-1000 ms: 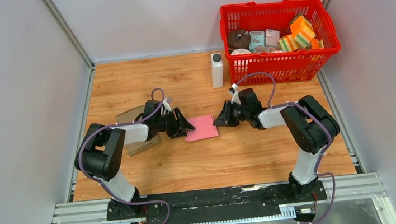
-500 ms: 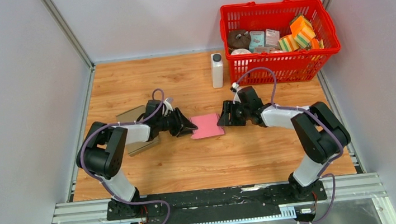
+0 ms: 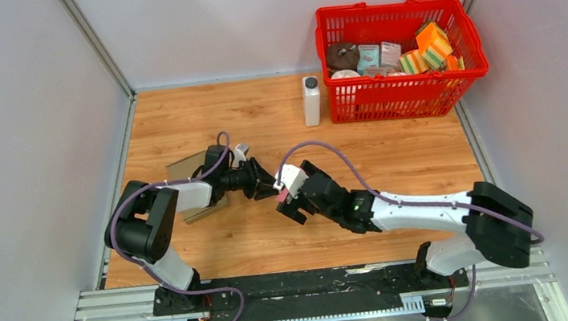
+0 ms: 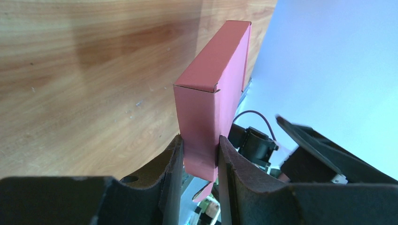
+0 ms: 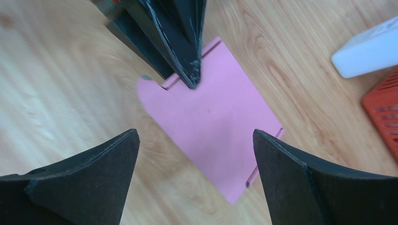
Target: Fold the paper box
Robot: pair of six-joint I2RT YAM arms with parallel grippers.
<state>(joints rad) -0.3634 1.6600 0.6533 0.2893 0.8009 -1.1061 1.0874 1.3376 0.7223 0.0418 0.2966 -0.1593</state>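
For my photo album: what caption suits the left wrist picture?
The left gripper clamps one end of a pink paper box, with the wooden table behind.

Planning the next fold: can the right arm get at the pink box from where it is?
Probably yes. The right gripper is open and faces the box, with nothing between them; the left gripper pinches only one edge, leaving the rest free.
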